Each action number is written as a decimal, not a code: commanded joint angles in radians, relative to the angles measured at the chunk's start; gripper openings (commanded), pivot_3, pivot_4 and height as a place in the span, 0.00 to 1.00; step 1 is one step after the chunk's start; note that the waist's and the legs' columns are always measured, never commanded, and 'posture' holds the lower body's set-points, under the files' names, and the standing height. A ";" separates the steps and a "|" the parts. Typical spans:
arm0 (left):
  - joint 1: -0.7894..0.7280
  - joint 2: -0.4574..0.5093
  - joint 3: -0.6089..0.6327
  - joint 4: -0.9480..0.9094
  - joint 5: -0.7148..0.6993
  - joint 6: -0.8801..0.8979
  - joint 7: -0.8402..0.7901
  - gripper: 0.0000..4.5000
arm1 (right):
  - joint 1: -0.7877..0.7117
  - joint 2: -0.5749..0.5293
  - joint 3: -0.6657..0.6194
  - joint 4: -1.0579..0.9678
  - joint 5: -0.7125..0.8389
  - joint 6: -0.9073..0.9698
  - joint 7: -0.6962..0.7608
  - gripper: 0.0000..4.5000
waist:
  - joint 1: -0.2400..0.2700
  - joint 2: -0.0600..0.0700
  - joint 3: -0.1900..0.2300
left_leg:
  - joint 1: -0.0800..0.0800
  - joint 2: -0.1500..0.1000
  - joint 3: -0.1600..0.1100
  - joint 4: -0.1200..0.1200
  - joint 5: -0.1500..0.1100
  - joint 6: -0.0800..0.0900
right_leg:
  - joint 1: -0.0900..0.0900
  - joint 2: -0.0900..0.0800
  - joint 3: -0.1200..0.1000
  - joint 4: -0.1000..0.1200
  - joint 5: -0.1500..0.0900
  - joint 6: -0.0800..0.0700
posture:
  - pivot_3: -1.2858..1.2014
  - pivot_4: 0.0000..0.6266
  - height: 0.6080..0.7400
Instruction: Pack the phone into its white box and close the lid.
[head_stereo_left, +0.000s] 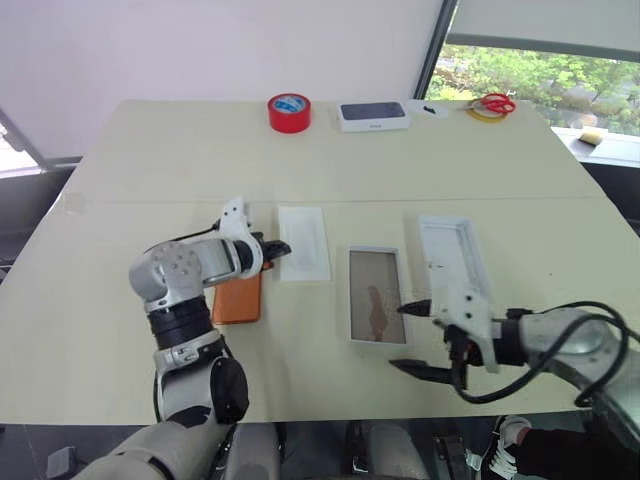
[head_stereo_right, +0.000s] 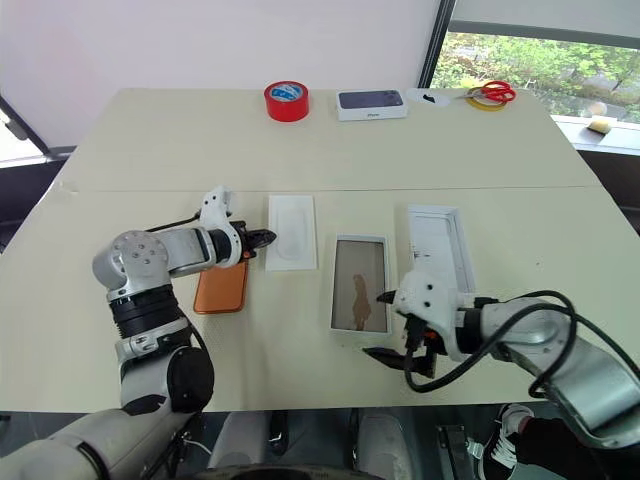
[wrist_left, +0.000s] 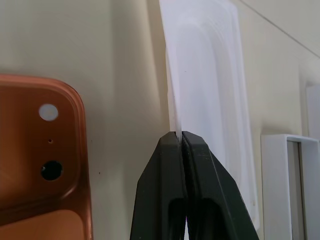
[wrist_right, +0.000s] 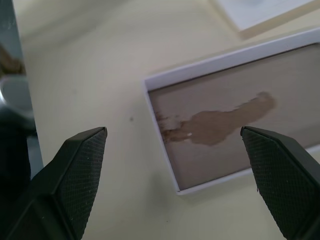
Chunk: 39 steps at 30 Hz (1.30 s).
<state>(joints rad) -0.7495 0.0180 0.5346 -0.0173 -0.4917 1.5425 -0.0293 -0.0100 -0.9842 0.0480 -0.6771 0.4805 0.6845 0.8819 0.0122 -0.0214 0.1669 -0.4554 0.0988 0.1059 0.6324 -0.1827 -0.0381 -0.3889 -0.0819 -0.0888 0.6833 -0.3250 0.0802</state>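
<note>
On cream table (head_stereo_left: 150, 170): left pincer (wrist_left: 181, 137) pinching white tray (head_stereo_left: 304, 242) | right pincer (wrist_right: 175, 165) wide, empty

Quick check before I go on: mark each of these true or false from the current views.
1. The left gripper is shut on the edge of the white insert tray. True.
2. The phone already lies inside the white box. False: it lies on the table beside the left arm, and the box holds nothing.
3. The right gripper is open, near a corner of the white box. True.
4. The lid is closed on the white box. False: it lies open-side up on the table beside it.
5. The red tape roll sits next to the phone. False: it sits at the table's far edge.
</note>
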 joint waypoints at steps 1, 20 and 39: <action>-0.022 0.012 0.042 -0.052 -0.044 -0.001 -0.042 0.01 | -0.047 0.008 0.098 0.017 -0.086 -0.040 0.004 1.00 | 0.000 0.000 0.000 | 0.000 0.000 0.000 0.000 0.000 0.000 | 0.000 0.000 0.000 0.000 0.000 0.000 | 0.52 0.24 0.93; -0.069 0.098 0.219 -0.104 -0.062 -0.056 -0.036 0.00 | -0.316 0.196 0.422 0.236 -0.397 -0.199 0.067 0.01 | -0.008 -0.001 0.000 | 0.001 0.001 0.000 -0.001 0.001 -0.002 | 0.000 0.001 0.000 0.000 0.000 0.000 | 0.52 0.24 0.93; -0.046 -0.047 0.124 -0.217 -0.091 0.063 -0.019 0.00 | -0.465 0.344 0.205 0.366 -0.364 -0.166 0.066 0.88 | 0.002 -0.002 0.001 | 0.000 0.000 0.001 0.000 0.003 -0.006 | 0.000 0.000 0.000 0.000 0.000 0.000 | 0.52 0.24 0.93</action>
<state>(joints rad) -0.8057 -0.0173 0.6813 -0.1854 -0.5717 1.5895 -0.0540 -0.4854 -0.6123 0.3434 -0.2570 0.0789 0.4998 0.9544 0.0139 -0.0229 0.1675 -0.4552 0.0992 0.1069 0.6320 -0.1795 -0.0434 -0.3887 -0.0821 -0.0889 0.6835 -0.3249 0.0800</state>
